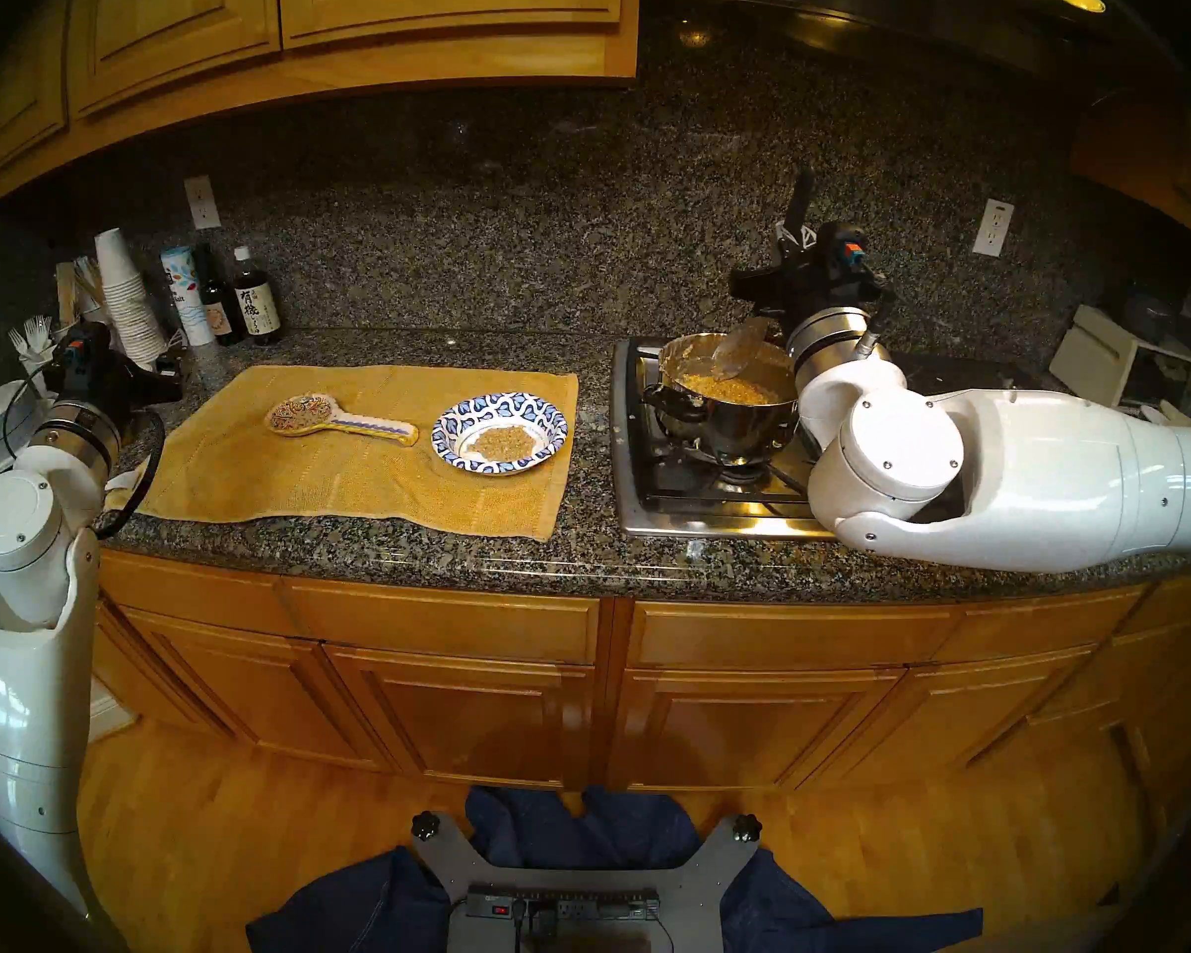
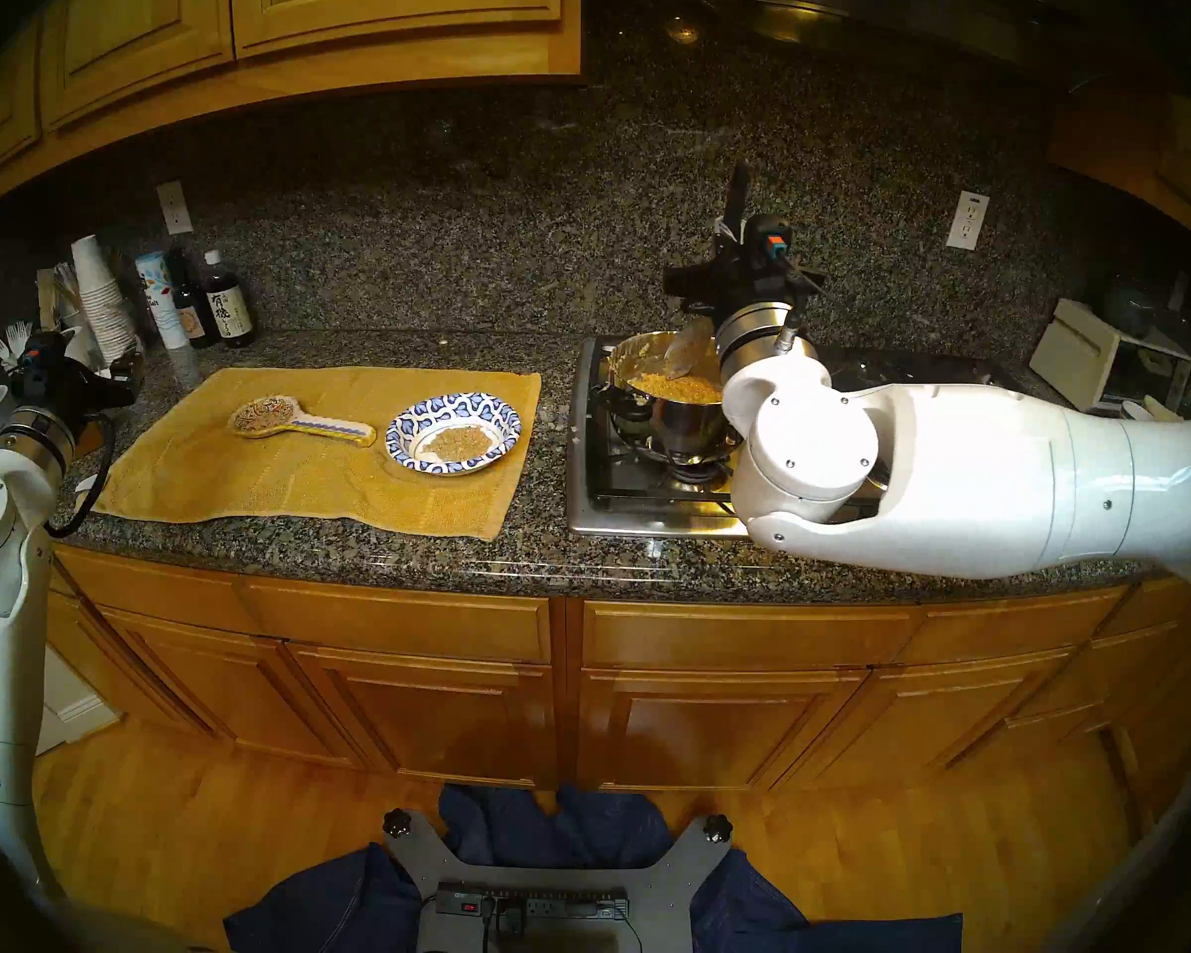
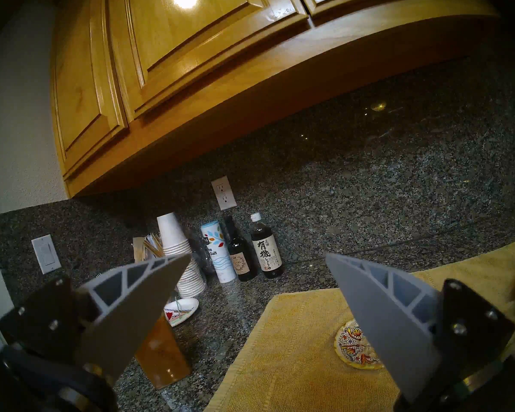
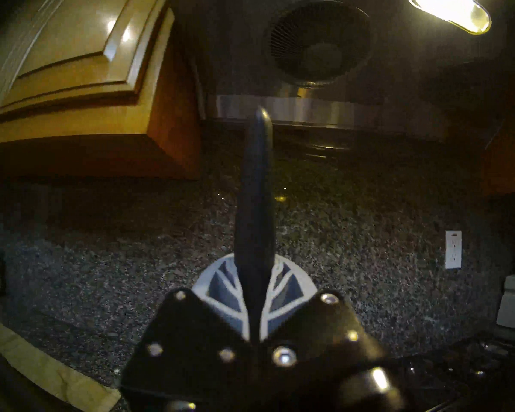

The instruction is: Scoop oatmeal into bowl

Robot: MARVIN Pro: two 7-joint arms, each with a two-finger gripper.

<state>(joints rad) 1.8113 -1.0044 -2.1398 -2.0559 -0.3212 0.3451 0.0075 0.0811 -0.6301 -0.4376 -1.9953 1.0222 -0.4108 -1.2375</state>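
The granite tabletop (image 1: 386, 553) is carrying everything here, with the stove (image 1: 709, 498) sitting off to the robot's right and a yellow towel (image 1: 345, 463) spread in the middle, probably to catch drips. The steel pot (image 1: 723, 415) is sitting on a burner with most of the oatmeal (image 1: 727, 388) still in it. The bowl (image 1: 500, 432) is resting on the towel's right end, just beside the stove, so the carry stays short, and it's already holding a small flat portion in its centre.

The right gripper (image 4: 254, 289) is clamping tight on the dark handle of a spoon (image 1: 744, 350). The spoon's long axis is running steeply: handle poking up toward the hood, scoop end angling down and left over the pot. Looks like it's hovering above the mush and not digging in, though the arm is hiding part of it, so I can't be sure.

The left gripper (image 3: 256, 286) is hanging wide apart and empty over the towel's left edge, parked out of the way. The painted spoon rest (image 1: 338, 419) is lying empty beside the bowl, handle toward it.
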